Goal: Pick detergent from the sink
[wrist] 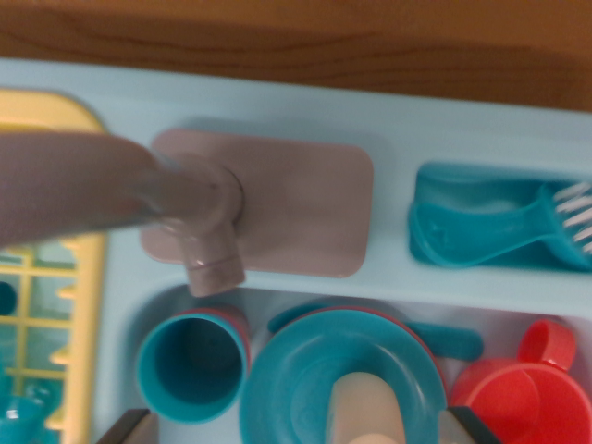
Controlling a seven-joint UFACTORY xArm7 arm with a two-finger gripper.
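Note:
A cream, round-topped detergent bottle (365, 409) stands at the bottom centre of the wrist view, on or just in front of a teal plate (305, 370) inside the light blue toy sink (277, 111). Only the bottle's upper part shows; the rest is cut off by the frame's lower edge. My gripper (298, 427) is open. Its two dark fingertips (125, 427) peek in at the bottom corners, far apart. The bottle lies between them, nearer the one on the wrist view's right, and touches neither.
A grey faucet (199, 217) on a grey base (296, 203) reaches over the basin. A teal cup (191, 368) stands left of the plate and a red cup (527, 388) right of it. A teal brush (504, 227) lies in a side compartment. A yellow dish rack (46, 277) stands at the left, with wooden table (296, 37) beyond.

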